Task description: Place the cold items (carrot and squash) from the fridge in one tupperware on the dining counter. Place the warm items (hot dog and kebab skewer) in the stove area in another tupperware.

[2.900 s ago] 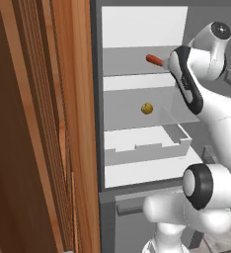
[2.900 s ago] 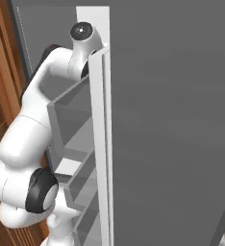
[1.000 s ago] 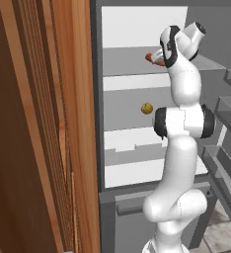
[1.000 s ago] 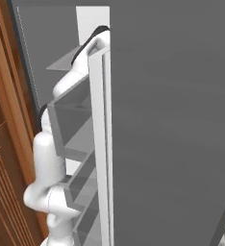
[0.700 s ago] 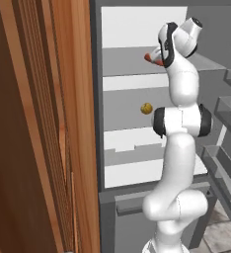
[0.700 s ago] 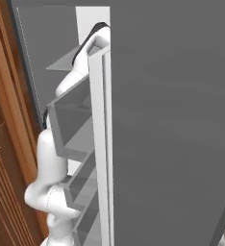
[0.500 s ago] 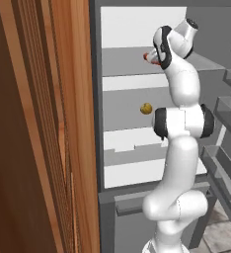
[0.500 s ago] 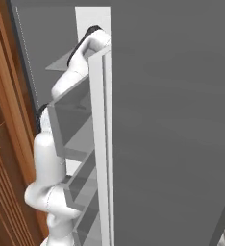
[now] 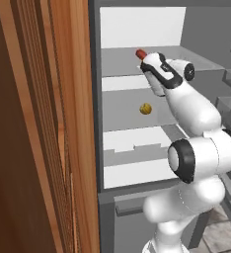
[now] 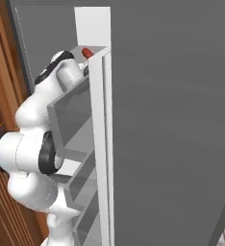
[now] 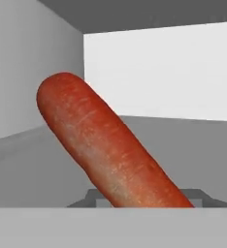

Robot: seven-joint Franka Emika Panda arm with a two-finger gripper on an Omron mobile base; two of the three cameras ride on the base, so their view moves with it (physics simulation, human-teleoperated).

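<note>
1. Left base view. I have the open fridge (image 9: 137,29) ahead, white back wall, grey glassy shelves. The carrot (image 9: 141,53) pokes out red-orange from the end of the gripper (image 9: 148,60) at the level of the top shelf (image 9: 196,58), near its front edge. It sits at the jaw end and seems held, though I cannot see from here how the jaws stand. The squash (image 9: 145,108), small, round and yellow, rests alone on the middle shelf with free room all around it. A white drawer (image 9: 132,148) with a notched rim sits below. The wooden cabinet panel (image 9: 48,128), grained brown, closes in the left side tightly.

2. Right base view. The fridge door (image 10: 172,120), flat matte grey, stands edge-on and blocks most of the interior. The carrot tip (image 10: 87,52) shows just past the door's white edge, beside the arm's wrist. Clear door bins (image 10: 71,115) step down close against the arm, leaving little side room.

3. Hand view. The carrot (image 11: 105,150) rises from the bottom edge, tilted toward upper left: a blunt, rounded cylinder with faint streaked skin. I cannot make out the fingertips. Grey shelf floor and bright back wall lie open behind it.
</note>
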